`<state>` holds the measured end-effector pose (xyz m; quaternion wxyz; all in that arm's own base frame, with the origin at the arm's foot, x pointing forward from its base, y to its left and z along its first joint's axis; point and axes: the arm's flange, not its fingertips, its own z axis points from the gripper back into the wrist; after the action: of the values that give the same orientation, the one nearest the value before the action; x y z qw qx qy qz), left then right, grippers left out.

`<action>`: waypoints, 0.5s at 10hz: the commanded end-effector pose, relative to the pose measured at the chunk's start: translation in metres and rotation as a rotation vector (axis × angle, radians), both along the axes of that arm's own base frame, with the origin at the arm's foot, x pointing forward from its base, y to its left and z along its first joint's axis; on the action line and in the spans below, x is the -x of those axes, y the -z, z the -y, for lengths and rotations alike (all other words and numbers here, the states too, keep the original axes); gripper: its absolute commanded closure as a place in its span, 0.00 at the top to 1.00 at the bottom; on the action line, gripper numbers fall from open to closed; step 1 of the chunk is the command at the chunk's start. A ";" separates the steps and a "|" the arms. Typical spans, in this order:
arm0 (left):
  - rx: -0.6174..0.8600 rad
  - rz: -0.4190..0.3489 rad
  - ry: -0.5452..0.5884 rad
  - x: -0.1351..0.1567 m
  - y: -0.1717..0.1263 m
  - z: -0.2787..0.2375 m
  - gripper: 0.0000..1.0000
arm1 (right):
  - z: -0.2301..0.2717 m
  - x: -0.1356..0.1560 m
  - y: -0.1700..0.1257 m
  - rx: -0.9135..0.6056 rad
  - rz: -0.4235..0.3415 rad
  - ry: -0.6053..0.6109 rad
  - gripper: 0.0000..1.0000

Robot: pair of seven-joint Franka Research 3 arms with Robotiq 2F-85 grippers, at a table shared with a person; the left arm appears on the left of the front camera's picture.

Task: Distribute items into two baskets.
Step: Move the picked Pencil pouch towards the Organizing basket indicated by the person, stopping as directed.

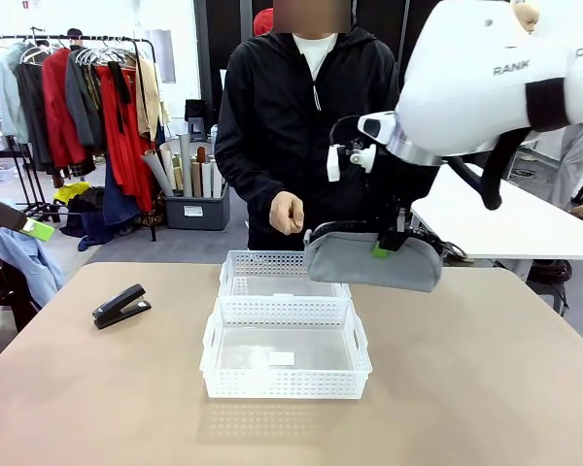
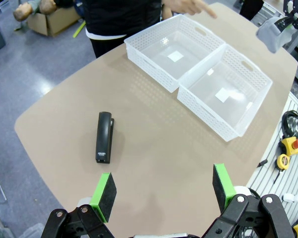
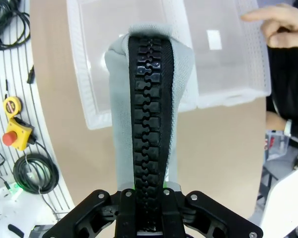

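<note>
Two baskets (image 1: 287, 382) near pouch (image 1: 361, 270) pinched in right jaws; left jaws gaping, stapler (image 2: 104, 136) beyond.

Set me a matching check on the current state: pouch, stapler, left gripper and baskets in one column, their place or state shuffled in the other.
1. pouch
2. stapler
3. left gripper
4. baskets

A. empty, end to end on the table
B. open, holding nothing
C. lying flat, to the left of the baskets
D. lifted, clamped in the right gripper

Pairs: 1-D, 2-C, 3-B, 4-A
</note>
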<state>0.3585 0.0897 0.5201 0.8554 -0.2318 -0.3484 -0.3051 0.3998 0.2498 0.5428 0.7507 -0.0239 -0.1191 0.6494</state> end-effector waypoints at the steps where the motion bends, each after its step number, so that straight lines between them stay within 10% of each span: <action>1: 0.017 0.006 0.005 0.000 0.000 0.000 1.00 | -0.014 -0.011 0.005 -0.054 0.012 -0.024 0.00; 5: 0.017 0.006 0.005 0.000 0.000 0.000 1.00 | -0.041 -0.015 0.030 -0.065 -0.047 -0.130 0.00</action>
<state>0.3585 0.0898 0.5201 0.8555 -0.2318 -0.3484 -0.3051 0.4102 0.2914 0.5079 0.7274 0.0090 -0.1173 0.6761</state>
